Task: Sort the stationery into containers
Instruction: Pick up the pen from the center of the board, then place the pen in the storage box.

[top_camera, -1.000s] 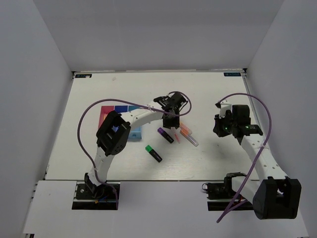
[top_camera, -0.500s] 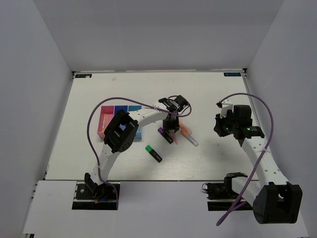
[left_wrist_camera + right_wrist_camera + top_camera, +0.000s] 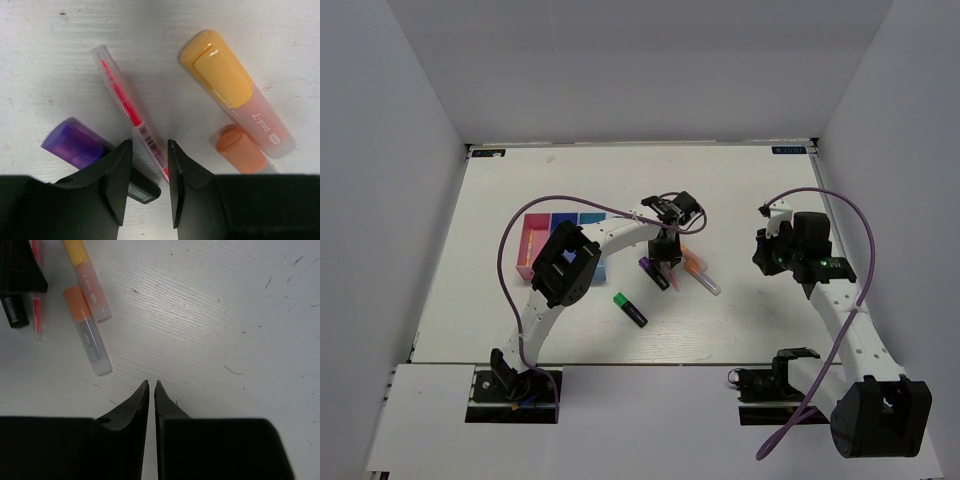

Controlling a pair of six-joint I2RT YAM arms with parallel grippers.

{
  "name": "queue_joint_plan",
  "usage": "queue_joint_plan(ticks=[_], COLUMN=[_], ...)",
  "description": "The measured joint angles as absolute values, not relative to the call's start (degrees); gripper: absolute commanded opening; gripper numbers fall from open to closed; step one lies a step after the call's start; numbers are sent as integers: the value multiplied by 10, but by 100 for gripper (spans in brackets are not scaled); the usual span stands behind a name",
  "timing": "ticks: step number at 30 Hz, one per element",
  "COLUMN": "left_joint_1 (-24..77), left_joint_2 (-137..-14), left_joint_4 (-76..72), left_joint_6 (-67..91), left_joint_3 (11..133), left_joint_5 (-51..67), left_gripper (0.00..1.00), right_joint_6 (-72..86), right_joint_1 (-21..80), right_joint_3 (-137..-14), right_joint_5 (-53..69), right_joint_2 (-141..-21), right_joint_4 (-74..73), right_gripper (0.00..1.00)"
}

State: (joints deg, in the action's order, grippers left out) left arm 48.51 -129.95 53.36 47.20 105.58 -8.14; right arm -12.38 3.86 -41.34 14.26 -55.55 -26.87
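Observation:
My left gripper (image 3: 666, 262) (image 3: 150, 145) is low over the pile of stationery, open, its jaws either side of the thin pink pen (image 3: 127, 107) without clamping it. A purple-black highlighter (image 3: 75, 145) (image 3: 653, 272) lies just left of the jaws. Two orange highlighters (image 3: 230, 90) (image 3: 240, 150) lie to the right, also in the top view (image 3: 696, 266). A green-black highlighter (image 3: 630, 309) lies apart, nearer the front. The pink-red (image 3: 527, 246), dark blue (image 3: 563, 219) and light blue (image 3: 592, 218) containers stand at the left. My right gripper (image 3: 765, 252) (image 3: 151, 385) is shut and empty. No pale yellow pen shows.
The left arm and its purple cable (image 3: 510, 235) arch over the containers and hide part of them. White walls (image 3: 380, 200) close the table on three sides. In the right wrist view the orange highlighters (image 3: 87, 340) lie at the far left.
My left gripper has dropped lower over the pink pen and its elbow has swung right. The right arm has barely shifted.

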Motion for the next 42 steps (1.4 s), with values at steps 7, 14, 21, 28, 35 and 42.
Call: queue_joint_plan(ticks=[7,14,21,28,35,42], left_joint_1=[484,481,481,480,434,259], left_joint_2=[-1300,-1300,-1304,-1272,-1036,-871], left_joint_4=[548,564,572,558,524,511], left_joint_6=[469,463,459,450,423,356], left_joint_3=[1053,1057,1066,1049,900,781], left_joint_5=[-88,-92,-90,-79,-87,-135], left_gripper=[30,10,0,0,0,0], right_joint_6=[-122,-121,-120,-114,-121,-124], right_joint_1=[38,38,37,35,34,34], right_joint_3=[-413,-413,-413,-413,-413,-413], right_joint_5=[143,143,150,157,176,196], right_joint_2=[-546,-539,-530,-529,-530,-540], right_joint_4=[-269,-269,-269,-269,-270,-270], right_gripper=[12,12,12,68,32,25])
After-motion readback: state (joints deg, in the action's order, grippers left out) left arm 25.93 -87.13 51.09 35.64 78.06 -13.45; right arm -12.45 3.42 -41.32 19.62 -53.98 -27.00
